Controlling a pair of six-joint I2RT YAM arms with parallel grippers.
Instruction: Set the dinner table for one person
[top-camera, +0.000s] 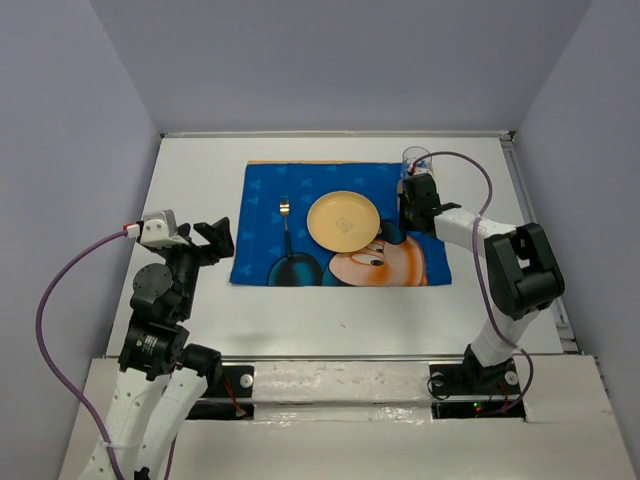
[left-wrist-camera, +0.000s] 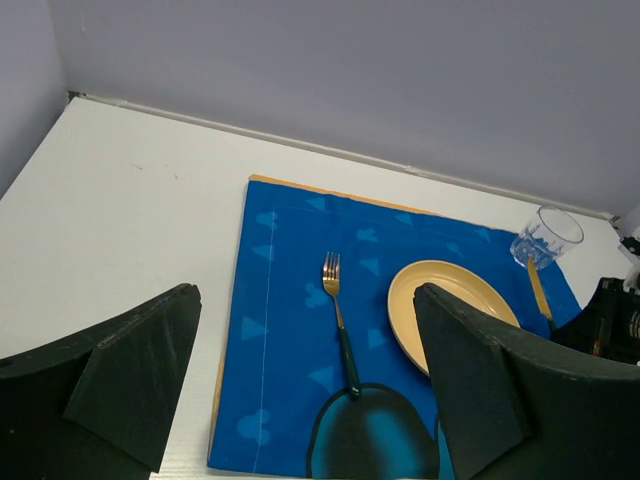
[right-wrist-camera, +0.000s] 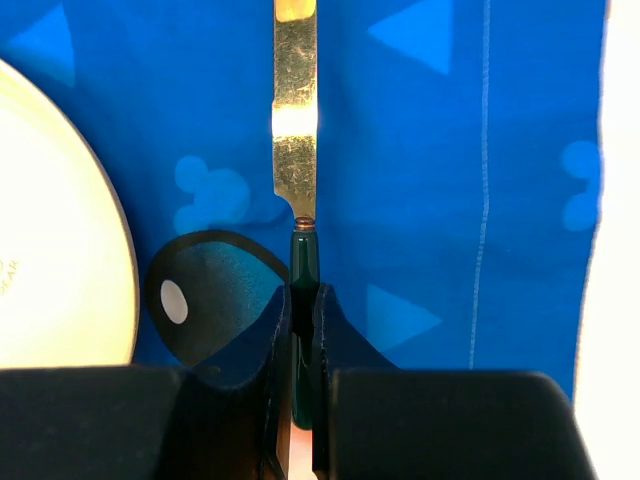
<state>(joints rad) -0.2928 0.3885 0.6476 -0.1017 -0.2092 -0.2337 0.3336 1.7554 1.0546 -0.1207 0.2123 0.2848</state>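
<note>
my right gripper is clamped on the knife by its dark handle, over the mat, just right of the plate. my left gripper hangs wide open by the mat's left edge. the table lies beneath both.

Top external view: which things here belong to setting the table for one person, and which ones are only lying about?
Belong to the job:
dinner table, blue mat, plate, fork, glass, knife held in the shut right gripper.

Only lying about:
no loose thing, just the purple cables of the arms. The left gripper is open, holding nothing.
</note>
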